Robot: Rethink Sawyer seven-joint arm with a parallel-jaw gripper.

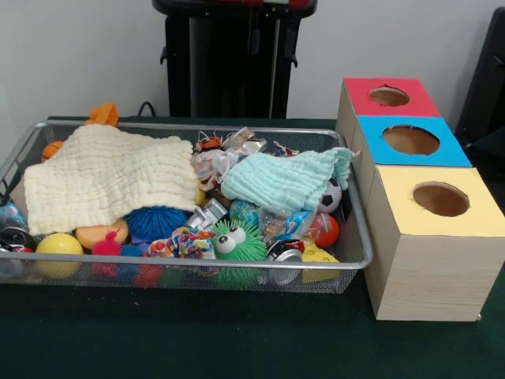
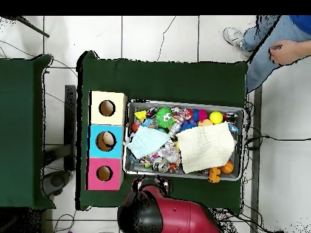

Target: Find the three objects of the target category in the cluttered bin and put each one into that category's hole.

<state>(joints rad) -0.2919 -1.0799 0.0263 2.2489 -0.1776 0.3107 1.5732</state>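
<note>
You've got a green-covered counter [image 1: 237, 339] carrying everything. The landmark is the wire mesh bin [image 1: 359, 237], the biggest thing on it.

The arm [image 2: 176, 215] is in motion off the bin's robot-side edge in the overhead view. The claw itself shows there too, and its fingers are spread wide.

Just beside the bin's end, touching or nearly so, is a row of three wooden boxes, each with a round hole on top: the yellow-topped box [image 1: 438, 229] at the front-view near end, the blue-topped box [image 1: 410, 142] in the middle, and the red-topped box [image 1: 388, 96] farthest back.

Inside the bin:
- a cream cloth [image 1: 106, 178] is spread over most of the half away from the boxes
- a mint cloth [image 1: 288, 181] is draped over the clutter in the half nearest the boxes
- a green spiky ball with googly eyes [image 1: 237, 243] is at the near wall, mid-bin
- a blue spiky ball [image 1: 154, 223] pokes out from under the cream cloth
- a yellow ball [image 1: 57, 249] is in the near corner away from the boxes
- a small soccer ball [image 1: 331, 195] sits under the mint cloth's edge, on the box side
- a red ball [image 1: 325, 230] is just in front of the soccer ball

You can see a person [image 2: 273, 45] standing off the counter's far corner in the overhead view.
</note>
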